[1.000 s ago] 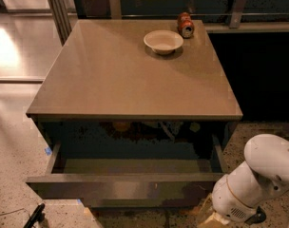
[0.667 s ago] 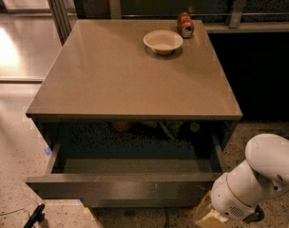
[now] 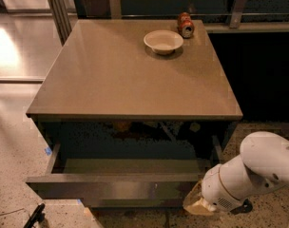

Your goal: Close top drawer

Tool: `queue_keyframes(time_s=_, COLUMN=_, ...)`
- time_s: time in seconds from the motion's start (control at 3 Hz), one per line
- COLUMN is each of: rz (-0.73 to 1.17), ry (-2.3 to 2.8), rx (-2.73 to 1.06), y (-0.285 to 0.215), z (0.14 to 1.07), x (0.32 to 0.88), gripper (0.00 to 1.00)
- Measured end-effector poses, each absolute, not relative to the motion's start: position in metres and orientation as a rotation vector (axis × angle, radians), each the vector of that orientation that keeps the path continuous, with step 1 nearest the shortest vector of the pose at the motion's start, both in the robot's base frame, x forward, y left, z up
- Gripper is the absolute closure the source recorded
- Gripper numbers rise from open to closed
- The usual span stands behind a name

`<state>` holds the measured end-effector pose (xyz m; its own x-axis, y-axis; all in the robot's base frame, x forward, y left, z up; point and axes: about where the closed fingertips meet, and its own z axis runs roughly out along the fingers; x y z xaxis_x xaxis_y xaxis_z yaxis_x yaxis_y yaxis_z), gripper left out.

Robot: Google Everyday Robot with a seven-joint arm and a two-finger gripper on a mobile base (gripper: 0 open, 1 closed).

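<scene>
Top drawer (image 3: 116,189) is found open at lower centre.
The gripper (image 3: 197,204) is held at the lower right, just beside the drawer's front, apparently so that a push inward can be given; its opening state cannot be told.

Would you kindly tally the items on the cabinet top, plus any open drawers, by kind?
Bowl: 1
Can: 1
Open top drawer: 1
Total: 3
The gripper is low at right, beside the drawer front's right end.
</scene>
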<state>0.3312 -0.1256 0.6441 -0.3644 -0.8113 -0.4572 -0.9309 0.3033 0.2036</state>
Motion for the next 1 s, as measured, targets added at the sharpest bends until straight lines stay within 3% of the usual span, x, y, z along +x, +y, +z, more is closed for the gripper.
queue_keyframes(time_s=1.0, rz=0.64, ry=2.305, rx=-1.585, y=-0.1256, z=0.6441, x=0.3312, gripper=0.28)
